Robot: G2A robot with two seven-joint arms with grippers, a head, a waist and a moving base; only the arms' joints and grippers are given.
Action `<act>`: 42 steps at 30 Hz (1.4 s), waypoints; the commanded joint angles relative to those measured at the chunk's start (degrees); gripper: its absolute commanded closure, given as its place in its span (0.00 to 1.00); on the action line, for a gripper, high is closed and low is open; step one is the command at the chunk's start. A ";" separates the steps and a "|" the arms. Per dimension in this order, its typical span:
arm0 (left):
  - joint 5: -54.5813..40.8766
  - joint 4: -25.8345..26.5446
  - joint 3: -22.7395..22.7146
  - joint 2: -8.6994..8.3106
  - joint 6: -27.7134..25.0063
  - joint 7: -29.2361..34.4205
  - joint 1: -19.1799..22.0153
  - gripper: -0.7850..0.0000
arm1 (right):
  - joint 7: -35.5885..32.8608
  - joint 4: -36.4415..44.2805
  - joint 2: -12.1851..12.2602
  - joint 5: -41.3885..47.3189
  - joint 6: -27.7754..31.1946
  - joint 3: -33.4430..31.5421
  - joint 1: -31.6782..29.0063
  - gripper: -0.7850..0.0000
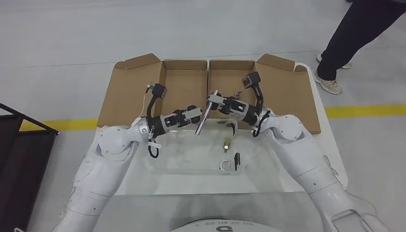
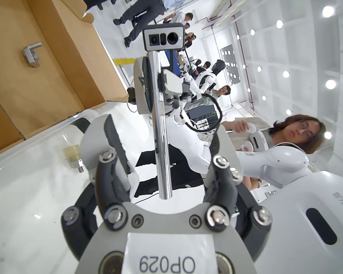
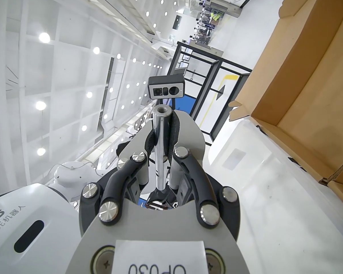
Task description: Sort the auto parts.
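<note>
Nearest the robot, a clear tray (image 1: 184, 159) on the table holds the unsorted parts: a capped fitting (image 1: 226, 144), a metal ring (image 1: 225, 165) and a small black piece (image 1: 236, 160). They are kept together, likely so that either arm can pick from one spot. Just beyond and above the tray, the two arms meet over the middle. The right gripper (image 3: 163, 126) is clamped tight on a polished metal rod (image 1: 202, 119), gripping it near one end so the rest of the shaft stands free. The left gripper (image 2: 163, 128) has its claw spread wide, one finger on each side of that free length without touching it (a hand-over, by the look of it, with the taker already closed and the giver just opened). Passing the rod across probably brings it to the side of its bin. Farthest off, two open cardboard boxes (image 1: 184, 89) lie side by side as the sorting bins. An angled metal bracket (image 2: 32, 54) already rests in one of them.
</note>
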State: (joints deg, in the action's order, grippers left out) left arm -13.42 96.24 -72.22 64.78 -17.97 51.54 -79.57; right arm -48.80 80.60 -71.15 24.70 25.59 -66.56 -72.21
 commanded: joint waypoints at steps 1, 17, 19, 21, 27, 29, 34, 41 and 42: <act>-0.66 -0.26 -0.78 -0.14 0.00 -0.10 -0.01 0.00 | 0.31 -0.88 0.40 1.11 0.83 -2.52 -0.08 1.00; -3.15 -1.47 -4.05 -0.67 -0.30 -0.38 -0.47 0.00 | 10.75 -6.72 2.93 -7.06 1.34 -16.51 -1.20 1.00; -3.15 -1.47 -4.05 -0.67 -0.30 -0.38 -0.47 0.00 | 14.60 -10.35 2.50 -12.30 -2.18 -13.87 1.99 1.00; -3.15 -1.47 -4.05 -0.67 -0.30 -0.38 -0.47 0.00 | 16.77 -14.55 1.96 -16.63 -4.64 -10.78 5.55 1.00; -3.15 -1.47 -4.05 -0.67 -0.30 -0.38 -0.47 0.00 | 18.45 -22.72 0.51 -28.06 -5.89 -2.57 12.19 1.00; -3.15 -1.47 -4.05 -0.67 -0.30 -0.38 -0.47 0.00 | 19.13 -24.12 0.06 -32.09 -6.30 -0.02 13.32 1.00; -3.15 -1.47 -4.05 -0.67 -0.30 -0.38 -0.47 0.00 | 19.76 -26.77 -1.22 -36.01 -6.59 4.78 15.20 1.00; -3.15 -1.47 -4.05 -0.67 -0.30 -0.38 -0.47 0.00 | 21.55 -30.09 -2.39 -37.17 -6.84 7.39 17.19 1.00; -3.15 -1.47 -4.05 -0.67 -0.30 -0.38 -0.47 0.00 | 21.92 -30.46 -2.49 -37.38 -6.93 7.55 17.37 1.00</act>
State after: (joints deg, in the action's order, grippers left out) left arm -16.57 94.77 -76.28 64.11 -18.27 51.16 -80.04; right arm -27.27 50.56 -73.54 -12.42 18.76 -59.21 -55.05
